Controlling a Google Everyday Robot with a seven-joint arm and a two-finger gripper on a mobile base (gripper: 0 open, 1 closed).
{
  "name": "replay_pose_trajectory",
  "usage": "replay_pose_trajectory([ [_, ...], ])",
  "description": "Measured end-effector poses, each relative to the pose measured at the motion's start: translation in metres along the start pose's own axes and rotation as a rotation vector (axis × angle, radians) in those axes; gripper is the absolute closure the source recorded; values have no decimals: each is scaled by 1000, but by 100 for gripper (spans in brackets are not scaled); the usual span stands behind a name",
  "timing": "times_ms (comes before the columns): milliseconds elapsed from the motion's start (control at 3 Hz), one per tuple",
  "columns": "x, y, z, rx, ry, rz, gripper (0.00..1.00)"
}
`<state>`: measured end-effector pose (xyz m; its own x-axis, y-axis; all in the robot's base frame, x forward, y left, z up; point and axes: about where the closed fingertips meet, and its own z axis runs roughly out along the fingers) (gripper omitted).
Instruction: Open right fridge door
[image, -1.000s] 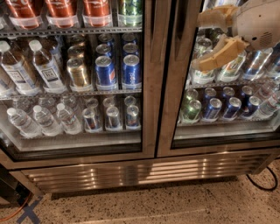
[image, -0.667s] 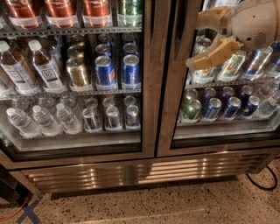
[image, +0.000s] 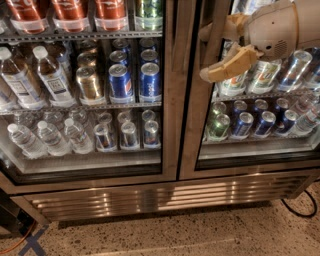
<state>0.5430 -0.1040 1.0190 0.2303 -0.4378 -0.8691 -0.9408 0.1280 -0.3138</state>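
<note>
The right fridge door (image: 194, 125) is a glass pane in a brushed steel frame, with green-white 7UP cans (image: 234, 82) and blue cans (image: 265, 122) behind it. It looks closed against the left door. My gripper (image: 203, 55) is at the upper right, in front of this door's left steel upright. Its two tan fingers (image: 227, 66) are spread apart, one above the other, with their tips over the upright. The white wrist (image: 280, 27) is in front of the glass and hides some cans.
The left fridge door (image: 169, 90) shows water bottles (image: 47, 75), gold cans and Pepsi cans (image: 149, 82). A steel grille (image: 150, 197) runs below both doors. The floor is speckled, with a black cable (image: 297, 207) at the lower right and an orange cable at the lower left.
My gripper has moved left across the right door's glass, and its fingertips now lie over the door's left steel upright. The doors have not moved.
</note>
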Motion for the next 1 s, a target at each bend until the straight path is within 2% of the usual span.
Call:
replay_pose_trajectory([
  [333,-2,1,8,-12,-5,-2,44],
  [1000,-2,1,8,-12,-5,-2,89],
])
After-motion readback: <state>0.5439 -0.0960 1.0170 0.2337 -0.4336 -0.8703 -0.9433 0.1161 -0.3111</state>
